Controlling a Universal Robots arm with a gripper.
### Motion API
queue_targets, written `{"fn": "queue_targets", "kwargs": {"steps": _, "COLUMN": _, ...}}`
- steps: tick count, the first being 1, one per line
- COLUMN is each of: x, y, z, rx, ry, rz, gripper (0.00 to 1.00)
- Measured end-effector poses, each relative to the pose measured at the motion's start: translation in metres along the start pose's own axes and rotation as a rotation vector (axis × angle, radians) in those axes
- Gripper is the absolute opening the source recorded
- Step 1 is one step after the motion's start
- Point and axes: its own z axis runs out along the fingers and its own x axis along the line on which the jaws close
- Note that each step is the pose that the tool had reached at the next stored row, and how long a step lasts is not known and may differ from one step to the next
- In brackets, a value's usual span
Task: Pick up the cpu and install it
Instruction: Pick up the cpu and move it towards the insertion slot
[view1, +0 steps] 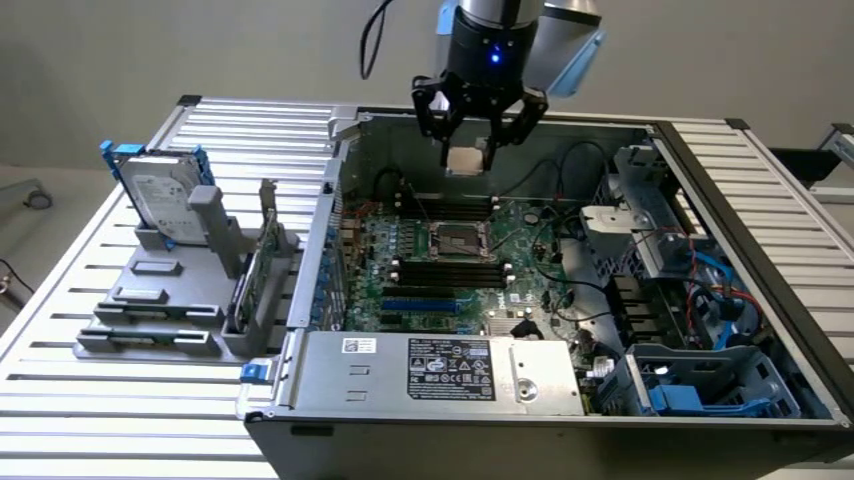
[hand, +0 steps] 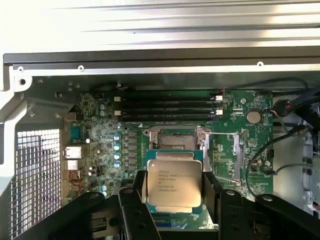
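Above motherboard (view1: 534, 262) inside open case (view1: 400, 372): gripper (view1: 470, 148) clamped on cpu (view1: 465, 163) by opposite edges, chip level, well apart from socket (view1: 458, 240).
Risks judged: edge-only hold slipping; tilted or misaligned seating damaging socket contacts.

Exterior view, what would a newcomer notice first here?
The gripper holds the silver cpu above the open computer case. Inside, the dark socket sits in the middle of the green motherboard. A hard drive stands upright in a grey rack at the exterior view's left.
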Motion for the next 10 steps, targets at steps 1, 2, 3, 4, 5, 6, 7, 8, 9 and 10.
{"fn": "queue_targets", "kwargs": {"steps": 1, "x": 0.0, "y": 0.0012, "z": 0.0019, "rx": -0.0001, "ry": 0.0, "rz": 0.0, "gripper": 0.55}}
{"fn": "queue_targets", "kwargs": {"steps": 2, "x": -0.001, "y": 0.0024, "z": 0.0038, "rx": 0.0001, "ry": 0.0, "rz": 0.0, "gripper": 0.55}}
{"fn": "queue_targets", "kwargs": {"steps": 3, "x": -0.001, "y": 0.0035, "z": 0.0058, "rx": -0.0001, "ry": 0.0, "rz": 0.0, "gripper": 0.55}}
{"fn": "queue_targets", "kwargs": {"steps": 4, "x": -0.001, "y": 0.0046, "z": 0.0076, "rx": 0.0, "ry": 0.0, "rz": 0.0, "gripper": 0.55}}
{"fn": "queue_targets", "kwargs": {"steps": 5, "x": -0.002, "y": 0.0056, "z": 0.0095, "rx": 0.0, "ry": 0.0, "rz": 0.0, "gripper": 0.55}}
{"fn": "queue_targets", "kwargs": {"steps": 6, "x": -0.002, "y": 0.0064, "z": 0.0115, "rx": -0.0001, "ry": 0.0, "rz": 0.0, "gripper": 0.55}}
{"fn": "queue_targets", "kwargs": {"steps": 7, "x": -0.002, "y": 0.0069, "z": 0.0133, "rx": 0.0001, "ry": 0.0, "rz": 0.0, "gripper": 0.55}}
{"fn": "queue_targets", "kwargs": {"steps": 8, "x": -0.003, "y": 0.0072, "z": 0.0152, "rx": 0.0004, "ry": 0.0, "rz": 0.0, "gripper": 0.55}}
{"fn": "queue_targets", "kwargs": {"steps": 9, "x": -0.003, "y": 0.0076, "z": 0.0171, "rx": 0.0011, "ry": 0.0, "rz": 0.0, "gripper": 0.55}}
{"fn": "queue_targets", "kwargs": {"steps": 10, "x": -0.003, "y": 0.0077, "z": 0.0189, "rx": 0.002, "ry": -0.0001, "rz": 0.0, "gripper": 0.55}}
